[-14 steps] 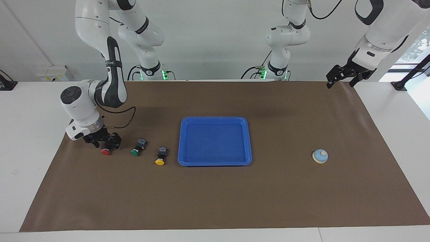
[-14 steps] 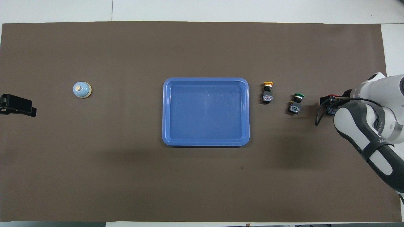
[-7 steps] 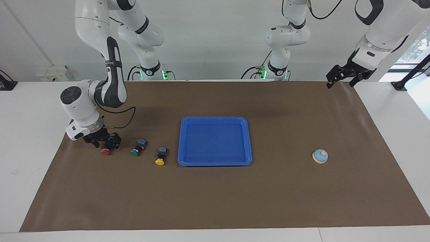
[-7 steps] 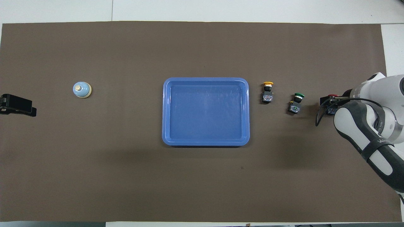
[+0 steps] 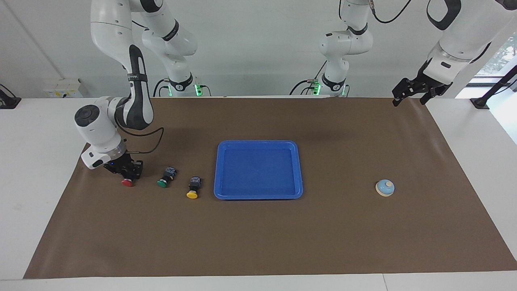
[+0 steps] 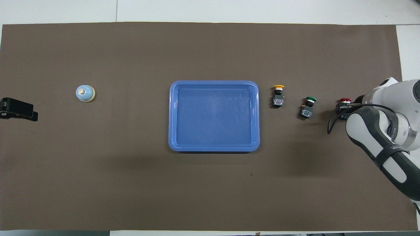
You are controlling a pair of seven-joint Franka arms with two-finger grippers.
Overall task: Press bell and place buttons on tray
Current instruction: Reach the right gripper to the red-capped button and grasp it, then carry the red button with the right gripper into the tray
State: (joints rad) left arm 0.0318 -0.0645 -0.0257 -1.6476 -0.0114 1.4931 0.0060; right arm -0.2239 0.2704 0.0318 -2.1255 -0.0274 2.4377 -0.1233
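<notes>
Three buttons lie in a row beside the blue tray (image 5: 258,197), toward the right arm's end: yellow (image 5: 193,192), green (image 5: 163,182), red (image 5: 128,182). My right gripper (image 5: 128,173) is down at the mat, shut on the red button's black body. In the overhead view the red cap (image 6: 345,100) shows just off the right gripper (image 6: 344,109), with the green (image 6: 308,106) and yellow (image 6: 278,95) buttons and the tray (image 6: 213,149) beside it. The light-blue bell (image 5: 385,188) (image 6: 85,93) stands toward the left arm's end. My left gripper (image 5: 412,96) (image 6: 18,110) waits open, raised over the mat's edge.
A brown mat (image 5: 258,242) covers the table. The tray holds nothing. The right arm's elbow and cable (image 5: 149,141) hang over the mat nearer to the robots than the red button.
The right gripper's fingers have closed in on the red button's body, and the wrist has shifted slightly. The red cap shows more in the overhead view. The left arm has not moved.
</notes>
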